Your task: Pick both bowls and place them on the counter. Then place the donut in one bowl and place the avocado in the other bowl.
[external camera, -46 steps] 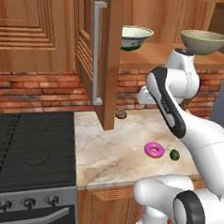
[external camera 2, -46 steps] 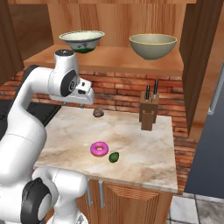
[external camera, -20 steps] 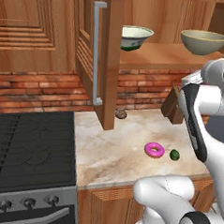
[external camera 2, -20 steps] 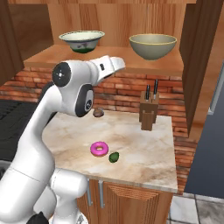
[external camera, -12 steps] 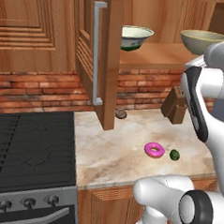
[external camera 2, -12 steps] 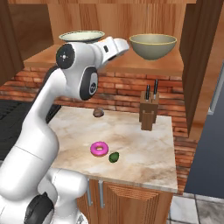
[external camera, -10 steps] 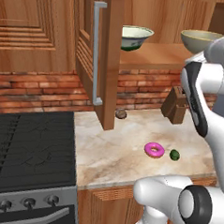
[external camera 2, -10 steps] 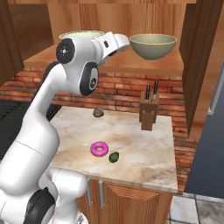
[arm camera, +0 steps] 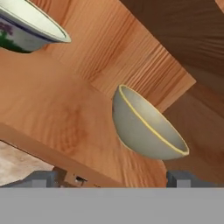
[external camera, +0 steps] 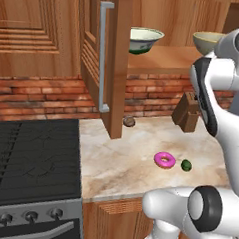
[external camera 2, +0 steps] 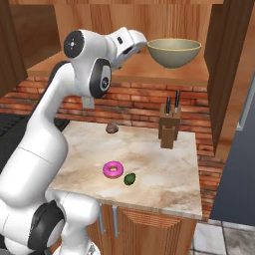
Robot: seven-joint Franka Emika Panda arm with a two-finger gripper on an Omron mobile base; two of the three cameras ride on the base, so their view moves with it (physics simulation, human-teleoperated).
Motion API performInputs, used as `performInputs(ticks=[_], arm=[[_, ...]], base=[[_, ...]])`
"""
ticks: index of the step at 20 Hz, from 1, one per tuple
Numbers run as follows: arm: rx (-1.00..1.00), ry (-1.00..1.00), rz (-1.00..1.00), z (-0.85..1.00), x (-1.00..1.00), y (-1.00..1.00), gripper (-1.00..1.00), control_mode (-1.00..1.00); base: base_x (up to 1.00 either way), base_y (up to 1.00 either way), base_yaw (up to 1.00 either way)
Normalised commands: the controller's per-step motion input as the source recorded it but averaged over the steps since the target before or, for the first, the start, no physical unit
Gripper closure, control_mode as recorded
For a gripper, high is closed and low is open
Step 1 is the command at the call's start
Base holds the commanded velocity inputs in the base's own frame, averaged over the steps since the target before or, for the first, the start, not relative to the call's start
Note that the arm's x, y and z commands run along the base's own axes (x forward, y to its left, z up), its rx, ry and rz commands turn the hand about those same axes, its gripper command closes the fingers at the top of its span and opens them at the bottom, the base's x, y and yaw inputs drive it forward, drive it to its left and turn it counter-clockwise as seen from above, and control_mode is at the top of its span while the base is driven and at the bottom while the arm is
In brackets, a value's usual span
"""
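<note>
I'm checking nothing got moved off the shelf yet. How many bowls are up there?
2. The cream-white bowl with green pattern sits at the shelf's left end; the olive-tan bowl sits at the right end, ahead of the open gripper. None looks hidden.

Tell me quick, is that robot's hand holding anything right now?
Gripper: jaws open, holding nothing, pointed at the olive-tan bowl on the cabinet shelf.
</note>
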Motion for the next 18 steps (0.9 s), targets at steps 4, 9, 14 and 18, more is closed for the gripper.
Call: performInputs(ticks=[4,9,14,18], arm=[[-0.13,0.06,0.0,0.0,0.33,0.0,-1.0,-1.0],[-0.12,0.04,-0.01,0.18,0.26,0.0,-1.0,-1.0],[-0.09,0.12,-0.06,0.27,0.21,0.0,-1.0,-1.0],[-0.1,0.12,-0.05,0.0,0.33,0.0,-1.0,-1.0]], base=[[0.0,0.0,0.0],[0.0,0.0,0.0],[0.0,0.0,0.0],[0.0,0.0,0.0]])
